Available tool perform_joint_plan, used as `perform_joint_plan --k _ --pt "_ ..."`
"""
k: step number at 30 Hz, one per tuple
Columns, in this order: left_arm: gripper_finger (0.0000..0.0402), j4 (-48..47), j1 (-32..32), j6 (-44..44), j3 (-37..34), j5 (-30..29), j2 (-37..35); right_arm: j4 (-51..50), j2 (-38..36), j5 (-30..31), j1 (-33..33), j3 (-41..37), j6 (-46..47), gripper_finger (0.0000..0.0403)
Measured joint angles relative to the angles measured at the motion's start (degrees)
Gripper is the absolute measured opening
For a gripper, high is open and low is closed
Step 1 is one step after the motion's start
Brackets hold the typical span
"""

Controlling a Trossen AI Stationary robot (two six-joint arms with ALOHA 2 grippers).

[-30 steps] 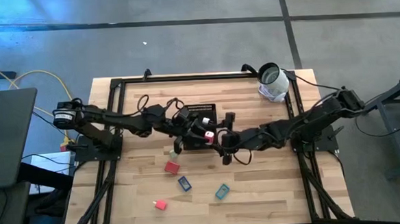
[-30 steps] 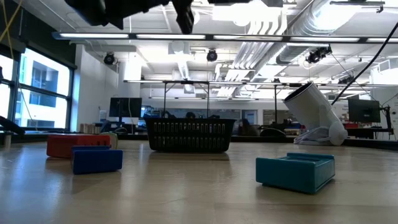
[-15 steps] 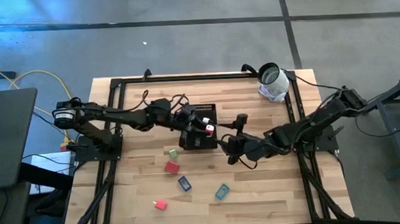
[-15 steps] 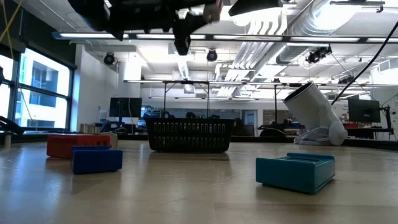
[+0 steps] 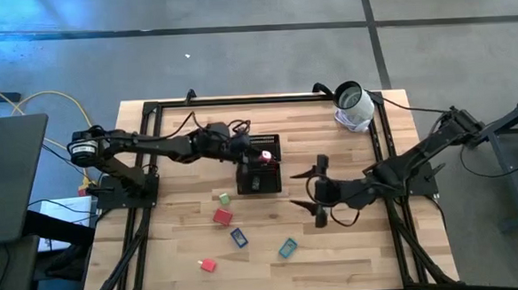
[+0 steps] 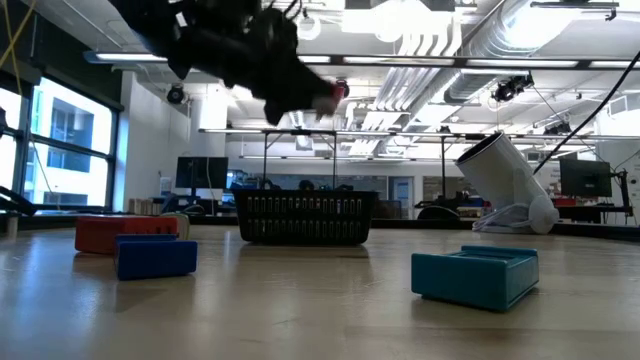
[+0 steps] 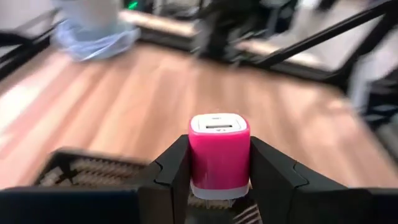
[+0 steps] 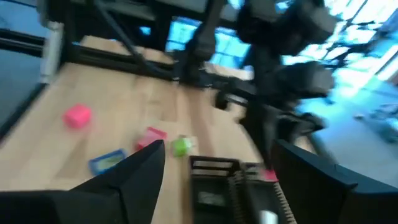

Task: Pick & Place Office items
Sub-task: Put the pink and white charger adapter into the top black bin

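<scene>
My left gripper [image 5: 264,156] hangs over the black mesh tray [image 5: 259,179], shut on a red-and-white block [image 7: 219,155]. The low view shows that block [image 6: 338,92] well above the tray [image 6: 305,215]. My right gripper [image 5: 319,190] is open, right of the tray and above the table, with nothing between its fingers [image 8: 142,167]. Lying flat on the table near the tray are a green piece [image 5: 224,198], a red piece [image 5: 222,217], a blue piece [image 5: 239,238], a teal piece [image 5: 287,247] and a small red block [image 5: 208,266]. My left gripper pinches the red-and-white block by its two red side faces [image 7: 198,163], one finger [image 7: 177,168] on each side. The fingers come from the table's left, slanting slightly down. The block's white end [image 7: 219,123] points up. It is lifted clear above the tray.
A white-and-grey roll-shaped object [image 5: 353,106] lies tilted at the far right corner, also seen in the low view [image 6: 505,185]. A dark frame rail [image 5: 239,100] borders the table's far edge. Bare wood lies between the tray and the right gripper.
My left gripper has carried the red-and-white block toward the far edge and down, over the tray, turning as it went. My right gripper has drawn back from the tray toward the table's right edge.
</scene>
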Motion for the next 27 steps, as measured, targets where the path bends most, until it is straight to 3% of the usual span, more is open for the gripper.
perform_joint_plan --k 6,15,27 --pt "0.0124 -6.21 3.90 1.38 -0.02 -4.21 0.01 -2.81 1.04 -2.45 -0.61 -0.02 4.17 0.0278" --pt "0.0124 -8.65 9.14 1.32 -0.02 -3.64 0.30 -3.99 2.47 -7.09 -1.94 -0.04 6.74 0.0278" --pt "0.0126 -9.17 11.28 0.09 4.28 2.21 11.93 -4.29 5.77 -9.63 -3.91 -0.02 7.22 0.0278"
